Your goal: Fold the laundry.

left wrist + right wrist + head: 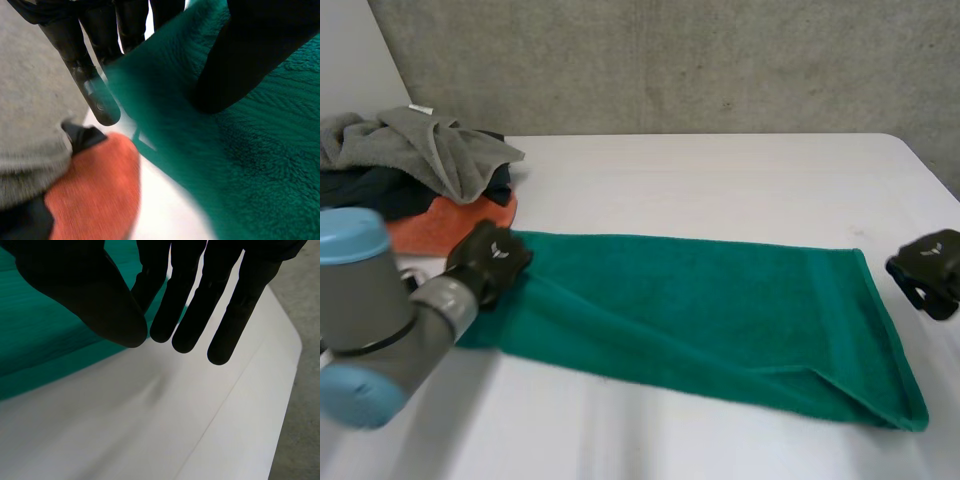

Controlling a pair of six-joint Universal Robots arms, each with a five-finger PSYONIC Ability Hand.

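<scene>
White table (720,170) below: my left hand (489,258) pinches the green towel (700,300) at a corner; my right hand (931,270) hangs open.

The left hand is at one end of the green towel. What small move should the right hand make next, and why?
Probably bring the right hand inward to the closest end of the green towel and pinch it. Its fingers are straight over the bare table beside the cloth, while the left hand appears to pinch the opposite end by the laundry pile.
</scene>
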